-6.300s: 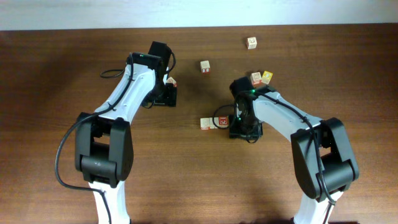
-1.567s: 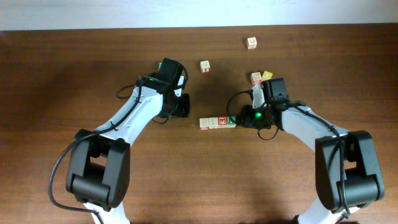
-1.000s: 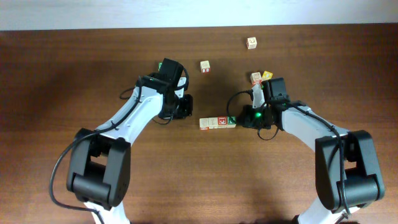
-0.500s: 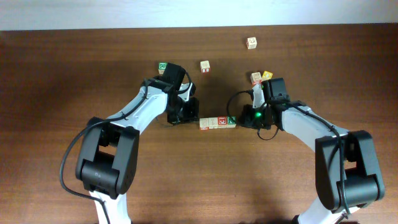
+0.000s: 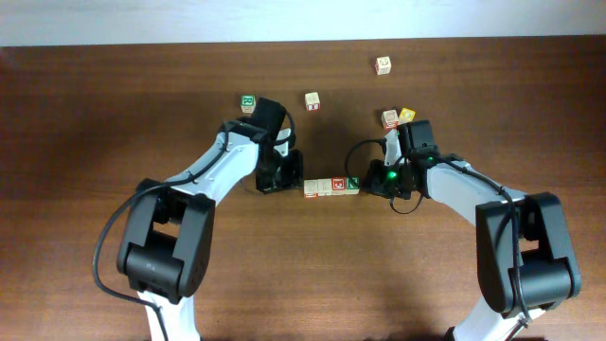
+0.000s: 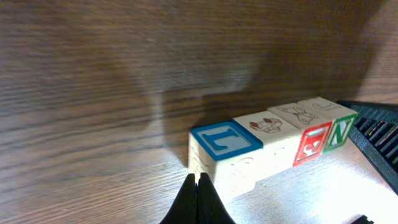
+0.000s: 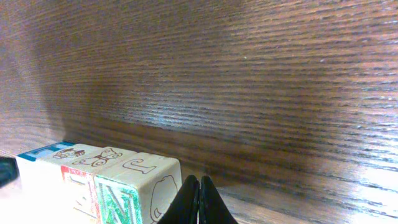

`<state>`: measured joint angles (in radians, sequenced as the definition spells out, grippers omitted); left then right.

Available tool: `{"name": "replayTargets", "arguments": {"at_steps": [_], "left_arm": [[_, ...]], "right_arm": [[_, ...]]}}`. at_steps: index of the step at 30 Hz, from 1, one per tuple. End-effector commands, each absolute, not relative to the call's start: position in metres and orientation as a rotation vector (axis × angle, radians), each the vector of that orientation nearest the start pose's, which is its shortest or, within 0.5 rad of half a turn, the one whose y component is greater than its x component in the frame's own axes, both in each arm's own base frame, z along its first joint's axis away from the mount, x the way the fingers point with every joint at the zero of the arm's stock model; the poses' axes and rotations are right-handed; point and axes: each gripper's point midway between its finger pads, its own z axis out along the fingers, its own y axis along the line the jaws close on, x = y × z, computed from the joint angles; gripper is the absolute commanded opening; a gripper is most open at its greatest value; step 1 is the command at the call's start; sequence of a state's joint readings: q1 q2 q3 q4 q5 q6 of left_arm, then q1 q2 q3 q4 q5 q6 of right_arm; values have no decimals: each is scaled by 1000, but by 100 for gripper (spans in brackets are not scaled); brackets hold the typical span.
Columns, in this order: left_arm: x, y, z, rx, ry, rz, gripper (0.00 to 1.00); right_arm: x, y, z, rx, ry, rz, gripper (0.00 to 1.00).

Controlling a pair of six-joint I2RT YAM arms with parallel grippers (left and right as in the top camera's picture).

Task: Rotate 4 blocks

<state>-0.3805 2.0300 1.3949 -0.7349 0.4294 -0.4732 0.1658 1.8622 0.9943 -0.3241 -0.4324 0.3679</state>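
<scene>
Four blocks stand in a tight row (image 5: 331,187) at mid-table. In the left wrist view they read, from the near end, a blue "L" cube (image 6: 224,148), a pale cube with a red picture (image 6: 272,132), a red-lettered cube (image 6: 313,136) and a green "N" cube (image 6: 339,129). My left gripper (image 5: 297,181) (image 6: 197,182) is shut and empty, with its tips at the row's left end by the "L" cube. My right gripper (image 5: 366,182) (image 7: 198,185) is also shut and empty, right beside the "N" cube (image 7: 130,186) at the right end.
Loose cubes lie behind the row: a green-bordered one (image 5: 248,102), a red-marked one (image 5: 311,101), one far back (image 5: 383,64), and a red-marked cube (image 5: 389,118) beside a yellow-faced one (image 5: 406,115). Both arms flank the row.
My left gripper has moved right and toward me to the row's left end, uncovering the green-bordered cube behind it. The right arm has shifted and turned, and the row has stayed where it was.
</scene>
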Motion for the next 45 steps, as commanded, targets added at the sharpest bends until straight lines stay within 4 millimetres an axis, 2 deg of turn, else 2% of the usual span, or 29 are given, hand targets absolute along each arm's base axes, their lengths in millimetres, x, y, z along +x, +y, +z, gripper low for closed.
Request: {"name": "replayTargets", "arguments": {"at_steps": [1,10,21,29,45], "left_arm": [[357,-222,22,-82,3060,-709,0],[360,-213,18,-92,3059,-615,0],[359,-213,18,-90,3065,-612,0],[353,-225,13,36,3052,-603,0],[357,-227,15,41,3030,-614,0]], "right_arm": [[364,136,-1,173,2814,737,4],[364,136,-1,173,2814,737,5],[364,136,-1,169,2814,737,5],[364,136,-1,169,2814,737,4],[363,138,0,131,2809,755,4]]}}
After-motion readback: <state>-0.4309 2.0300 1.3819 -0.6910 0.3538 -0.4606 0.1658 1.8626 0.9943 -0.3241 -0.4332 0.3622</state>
